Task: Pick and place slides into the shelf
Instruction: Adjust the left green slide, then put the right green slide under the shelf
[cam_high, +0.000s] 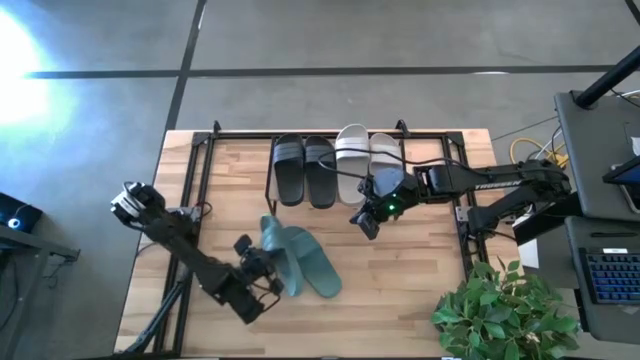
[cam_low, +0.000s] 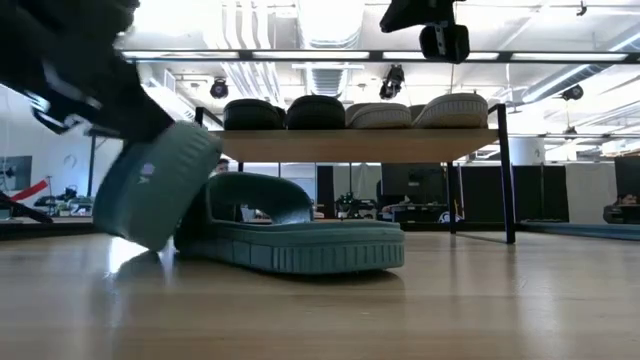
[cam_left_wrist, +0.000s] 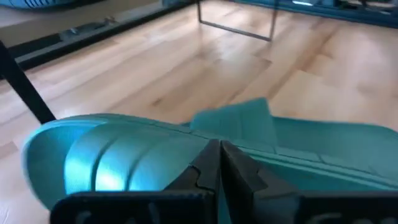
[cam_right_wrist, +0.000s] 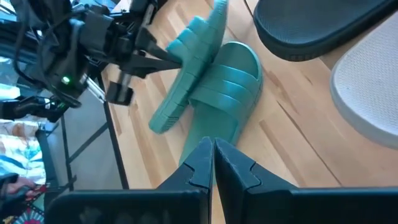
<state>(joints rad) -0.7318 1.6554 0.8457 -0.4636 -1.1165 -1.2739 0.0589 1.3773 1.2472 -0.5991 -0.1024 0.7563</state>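
Observation:
Two teal slides lie on the table in front of the shelf. One rests flat on its sole. The other stands tipped on its side against it, with my left gripper shut on it from the near left. A black pair and a white pair sit side by side on the shelf's board. My right gripper hangs shut and empty above the table, just in front of the white pair. My left gripper pinches the tipped teal slide at its side edge, by the ribbed strap, between its two fingers. The fingers come nearly level from the table's near left. The slide stands tilted on its long edge, its low end close to the table.
A potted plant stands at the table's near right corner. A black table frame runs around the shelf. Bare wood lies between the teal slides and the plant.

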